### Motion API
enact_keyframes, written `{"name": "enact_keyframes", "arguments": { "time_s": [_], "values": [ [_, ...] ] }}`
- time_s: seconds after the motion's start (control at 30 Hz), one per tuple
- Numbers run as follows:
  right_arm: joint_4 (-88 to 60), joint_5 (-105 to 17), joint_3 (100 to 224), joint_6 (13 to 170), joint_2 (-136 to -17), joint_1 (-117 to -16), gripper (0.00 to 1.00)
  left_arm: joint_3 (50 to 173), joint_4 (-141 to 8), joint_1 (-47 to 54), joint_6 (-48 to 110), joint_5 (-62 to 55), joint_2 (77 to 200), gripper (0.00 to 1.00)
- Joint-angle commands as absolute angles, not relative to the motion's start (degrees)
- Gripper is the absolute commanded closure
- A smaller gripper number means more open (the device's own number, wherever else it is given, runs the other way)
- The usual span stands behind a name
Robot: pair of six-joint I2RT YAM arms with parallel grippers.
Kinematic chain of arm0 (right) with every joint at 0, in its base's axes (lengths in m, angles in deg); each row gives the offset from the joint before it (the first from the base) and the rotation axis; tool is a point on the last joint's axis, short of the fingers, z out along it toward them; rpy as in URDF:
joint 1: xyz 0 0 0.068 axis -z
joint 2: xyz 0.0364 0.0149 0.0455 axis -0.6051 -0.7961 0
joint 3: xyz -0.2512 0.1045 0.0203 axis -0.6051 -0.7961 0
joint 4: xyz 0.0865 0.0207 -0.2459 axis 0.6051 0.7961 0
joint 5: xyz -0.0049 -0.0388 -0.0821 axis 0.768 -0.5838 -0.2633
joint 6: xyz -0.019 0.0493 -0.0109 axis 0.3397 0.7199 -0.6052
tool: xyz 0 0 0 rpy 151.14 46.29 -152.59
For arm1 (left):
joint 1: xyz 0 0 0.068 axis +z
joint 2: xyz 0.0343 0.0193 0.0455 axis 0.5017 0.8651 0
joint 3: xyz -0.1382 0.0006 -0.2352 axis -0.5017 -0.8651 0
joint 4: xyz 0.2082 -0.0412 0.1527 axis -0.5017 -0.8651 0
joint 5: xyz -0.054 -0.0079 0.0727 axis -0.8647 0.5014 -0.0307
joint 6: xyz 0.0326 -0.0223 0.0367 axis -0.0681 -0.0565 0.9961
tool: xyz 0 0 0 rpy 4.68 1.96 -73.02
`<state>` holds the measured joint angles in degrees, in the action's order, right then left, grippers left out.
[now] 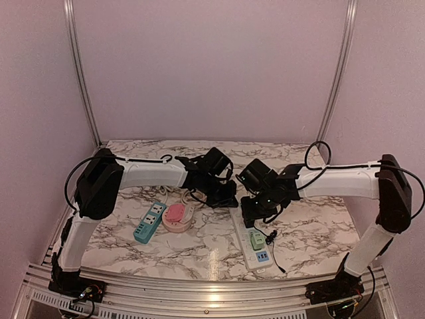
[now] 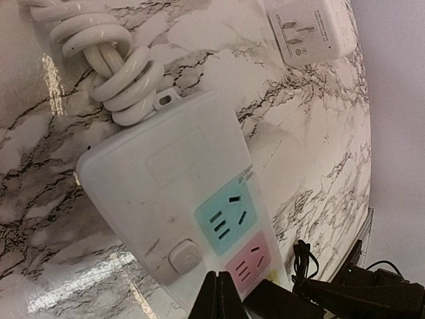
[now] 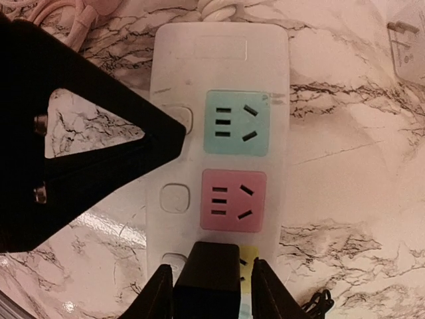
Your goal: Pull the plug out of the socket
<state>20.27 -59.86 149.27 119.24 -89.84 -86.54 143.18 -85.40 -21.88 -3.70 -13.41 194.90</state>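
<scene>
A white power strip (image 3: 219, 66) with green, pink and yellow sockets lies on the marble table (image 1: 199, 242). A black plug (image 3: 207, 276) sits in the yellow socket (image 3: 249, 256). My right gripper (image 3: 209, 266) straddles the plug. Its left finger is against the plug's side, and a narrow gap shows at its right finger. My left gripper (image 2: 221, 276) is shut with nothing in it, its tips above the strip (image 2: 166, 186) beside the green socket. In the top view both grippers (image 1: 229, 198) (image 1: 254, 216) meet over the strip (image 1: 255, 249).
A blue power strip (image 1: 149, 222) and a pink one (image 1: 178, 214) lie left of the white strip. The strip's coiled white cord (image 2: 113, 60) lies at its far end. A white adapter (image 2: 312, 30) rests nearby. The plug's thin black cable (image 1: 275, 256) trails right.
</scene>
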Motion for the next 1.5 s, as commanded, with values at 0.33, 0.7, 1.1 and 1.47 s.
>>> {"name": "enact_keyframes", "arguments": {
  "time_s": [0.33,0.7,1.1,1.47],
  "values": [
    [23.28,-63.10,152.13,119.48,-90.59,-89.34,0.55,144.62,-85.47,-23.52,-5.36,-13.72,197.63,1.00],
    [24.86,-64.26,153.65,119.85,-91.51,-90.73,0.58,143.97,-85.48,-23.54,-5.82,-11.58,198.83,1.00],
    [26.50,-65.64,154.65,120.86,-92.62,-91.72,0.65,142.43,-86.10,-23.58,-6.15,-10.24,198.34,1.00],
    [27.14,-67.14,156.36,121.35,-93.40,-91.93,0.85,143.04,-86.38,-24.00,-6.97,-10.42,199.22,1.00]
  ]
}}
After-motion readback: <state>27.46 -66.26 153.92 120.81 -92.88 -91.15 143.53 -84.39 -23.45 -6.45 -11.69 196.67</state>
